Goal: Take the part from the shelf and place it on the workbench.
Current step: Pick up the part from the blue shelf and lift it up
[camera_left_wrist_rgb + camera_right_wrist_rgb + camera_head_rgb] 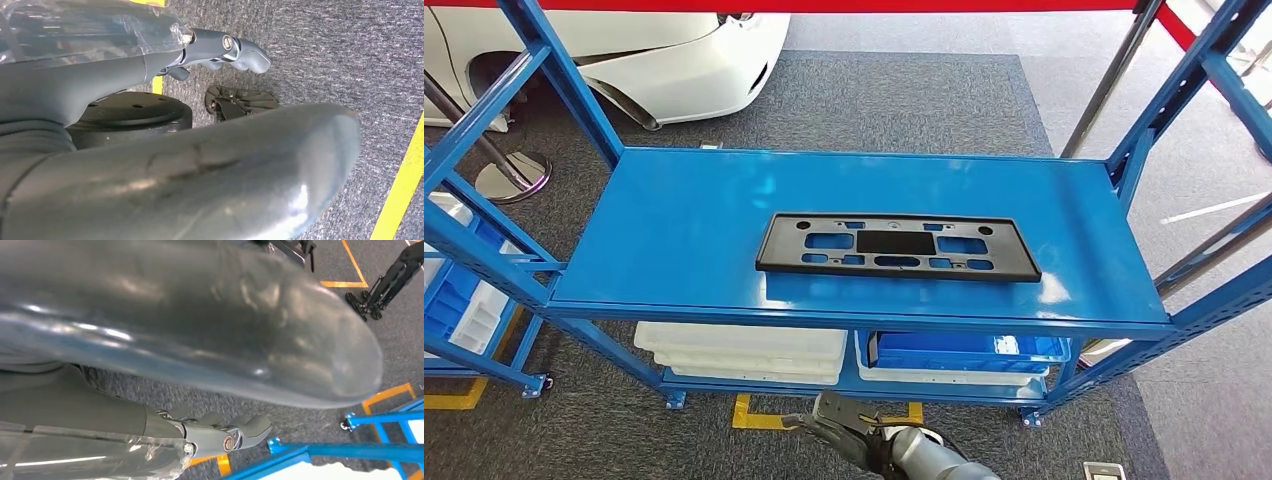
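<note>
One part [897, 246], black, flat, long and slotted, lies face-up and alone on the top deck of the blue shelf [674, 215], set square to the front edge; I judge it well placed for a reach from my side.

Right robot hand [839, 425]: low at the frame's bottom edge, in front of the shelf and below its deck, well apart from the part. It holds nothing; I cannot tell how wide its fingers [250, 427] are spread.

Left robot hand [175, 165]: hangs over grey carpet, holding nothing, fingers [240, 50] extended.

Lower shelf: white trays [742, 350] and a blue bin [969, 352], partly hidden by the deck. Worktop: location unknown to me.
</note>
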Controlling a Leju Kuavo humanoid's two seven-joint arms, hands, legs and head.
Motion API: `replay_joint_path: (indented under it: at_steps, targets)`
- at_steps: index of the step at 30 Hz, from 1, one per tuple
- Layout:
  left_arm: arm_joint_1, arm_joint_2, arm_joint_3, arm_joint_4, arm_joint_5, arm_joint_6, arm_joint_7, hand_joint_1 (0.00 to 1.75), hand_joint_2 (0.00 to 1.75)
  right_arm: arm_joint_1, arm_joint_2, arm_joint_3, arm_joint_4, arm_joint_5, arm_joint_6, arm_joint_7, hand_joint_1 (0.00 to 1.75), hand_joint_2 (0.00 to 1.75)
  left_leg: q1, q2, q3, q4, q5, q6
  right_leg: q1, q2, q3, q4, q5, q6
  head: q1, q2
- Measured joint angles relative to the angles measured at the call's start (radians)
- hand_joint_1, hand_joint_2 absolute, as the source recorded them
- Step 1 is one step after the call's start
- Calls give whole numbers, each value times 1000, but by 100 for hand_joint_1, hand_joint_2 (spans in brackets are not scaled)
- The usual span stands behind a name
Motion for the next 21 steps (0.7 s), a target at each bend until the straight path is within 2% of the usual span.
replay_joint_path:
  at_steps: [15,18,21]
  targets:
    - [0,-1,0,1,-1,0,0,0,0,-34,0,25,0,-4,36,-2,0,0,0,0,0,0,0,0,0,0,0,0,0,0,1,0]
    - [0,-1,0,1,-3,-4,2,0,0,-94,0,25,0,-15,78,-2,0,0,0,0,0,0,0,0,0,0,0,0,1,0,1,0]
    - [0,-1,-1,1,-5,-18,13,0,0,-200,0,25,0,-29,127,-2,0,0,0,0,0,1,2,0,0,0,0,0,2,0,0,0]
